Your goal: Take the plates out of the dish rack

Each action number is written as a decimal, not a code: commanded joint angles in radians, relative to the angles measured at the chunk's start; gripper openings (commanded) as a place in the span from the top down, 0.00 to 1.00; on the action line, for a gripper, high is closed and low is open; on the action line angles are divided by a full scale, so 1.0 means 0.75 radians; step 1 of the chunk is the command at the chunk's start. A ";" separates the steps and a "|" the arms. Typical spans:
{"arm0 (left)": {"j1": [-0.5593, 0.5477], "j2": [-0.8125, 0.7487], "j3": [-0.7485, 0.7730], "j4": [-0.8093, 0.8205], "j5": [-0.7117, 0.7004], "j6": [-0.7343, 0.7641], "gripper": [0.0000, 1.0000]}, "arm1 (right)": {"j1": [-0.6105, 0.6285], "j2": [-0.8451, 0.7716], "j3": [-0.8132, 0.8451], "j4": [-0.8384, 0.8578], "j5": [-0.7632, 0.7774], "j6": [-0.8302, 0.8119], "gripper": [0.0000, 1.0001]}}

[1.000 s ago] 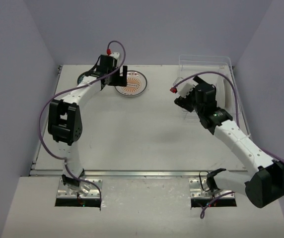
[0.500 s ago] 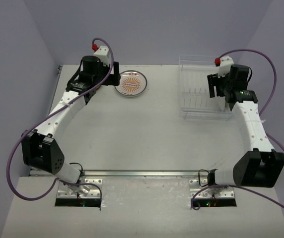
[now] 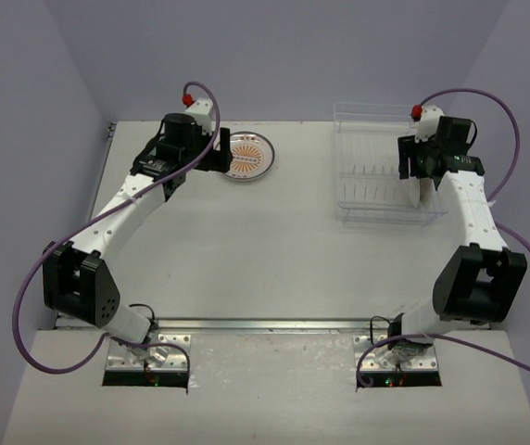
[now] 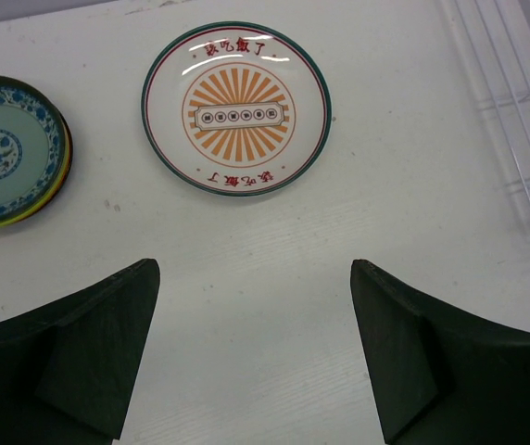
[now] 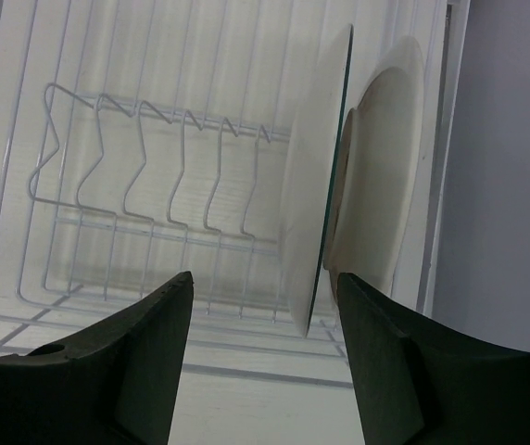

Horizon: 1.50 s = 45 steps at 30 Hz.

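Your right gripper (image 5: 263,278) is closing, empty. Pinch the inner upright plate (image 5: 313,167) at its exposed rim; judged rigid, slick, breakable.

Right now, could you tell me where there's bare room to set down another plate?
The white table is bare between the orange-sunburst plate and the white wire dish rack, and across its near half. Crowded: far left, by the blue-patterned plate stack.
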 commanded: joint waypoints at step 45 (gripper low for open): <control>-0.020 0.080 0.137 -0.055 -0.020 -0.075 0.00 | -0.076 0.226 0.448 -0.078 -0.188 0.023 1.00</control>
